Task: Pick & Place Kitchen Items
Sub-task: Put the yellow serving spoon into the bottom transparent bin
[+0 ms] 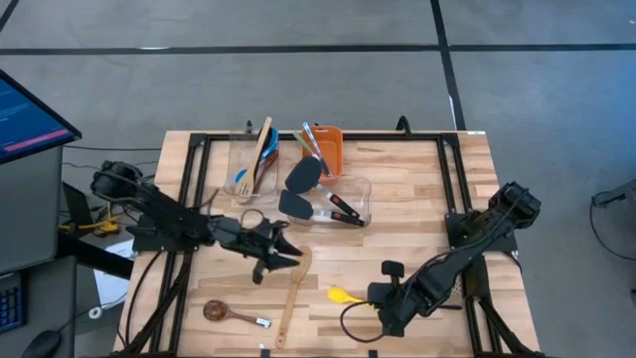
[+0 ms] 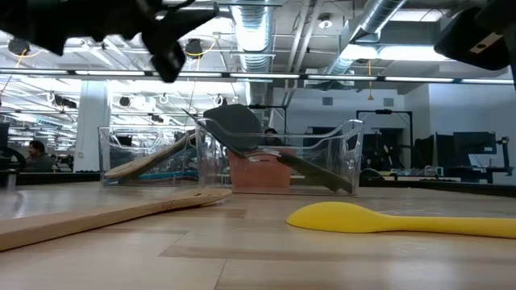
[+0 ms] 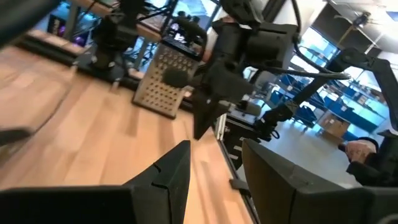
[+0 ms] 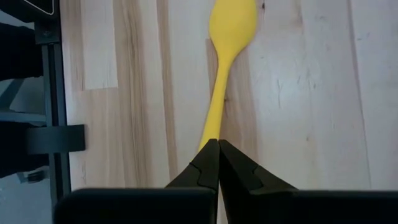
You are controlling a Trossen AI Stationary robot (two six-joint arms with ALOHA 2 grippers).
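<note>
A yellow spoon [image 1: 345, 295] [image 2: 379, 219] lies flat on the table at the near right. My right gripper [image 4: 217, 144] [image 1: 379, 303] is shut and points steeply down over the spoon's handle. My left gripper [image 3: 214, 149] [image 1: 287, 256] is open and level above the table's middle, with nothing between its fingers. It hovers by the far end of a long wooden spatula [image 1: 291, 298] [image 2: 105, 213] that lies flat. A brown wooden spoon [image 1: 221, 312] lies near the front left. My right gripper has its shut fingertips [image 4: 208, 162] over the yellow spoon's handle [image 4: 211, 127], which runs out of sight beneath them. The fingers come from above, in line with the handle. I cannot tell whether they touch it. The spoon lies flat on the table.
Two clear tubs stand at the far middle. One [image 1: 248, 164] holds wooden and blue utensils, the other [image 1: 333, 204] [image 2: 282, 157] black turners. An orange bin [image 1: 331, 149] with more utensils sits behind them. A black frame [image 1: 184, 199] edges the table's sides.
</note>
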